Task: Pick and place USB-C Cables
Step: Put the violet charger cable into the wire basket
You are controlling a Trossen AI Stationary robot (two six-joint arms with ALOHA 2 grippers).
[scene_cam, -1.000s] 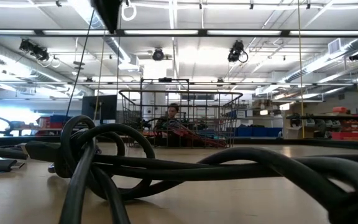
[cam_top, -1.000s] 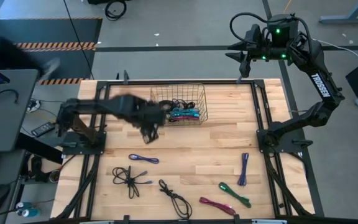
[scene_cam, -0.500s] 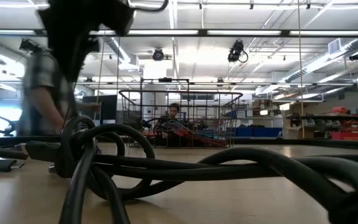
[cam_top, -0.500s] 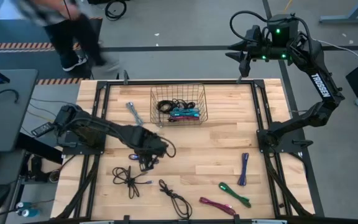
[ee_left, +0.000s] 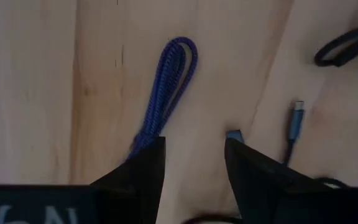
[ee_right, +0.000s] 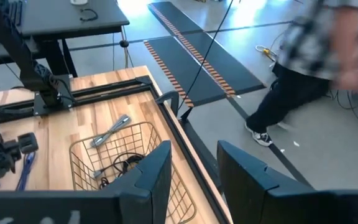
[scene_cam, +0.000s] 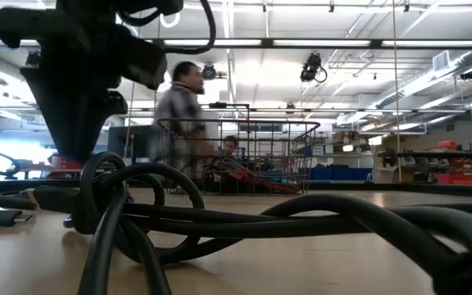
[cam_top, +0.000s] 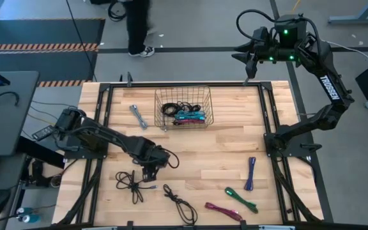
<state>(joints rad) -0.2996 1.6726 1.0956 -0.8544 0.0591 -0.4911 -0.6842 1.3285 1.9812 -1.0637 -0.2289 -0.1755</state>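
Item: purple cable — folded bundle lying flat on the table, directly under the left gripper.

Risk, as judged: the jaws stand open with one finger tip over the cable's near end, so the bundle lies off to one side of the gap, not centred in it. A straight descent could press that finger onto the braid and pinch only one strand, or push the bundle aside. A loose plug of the tangled black cable lies just beside the other finger; closing wide might catch it too and drag the tangle.

Position: in the high view the left gripper is low over the table's left-front area, between the wire basket and the black tangle. The purple cable extends away from the jaws, looped end farthest.

Other stock: several cables already in the basket; another black cable, a magenta one, a green one and a second purple one remain on the table.

Right gripper: raised beyond the table's far right corner, jaws open, empty — waiting. A person walks past behind.
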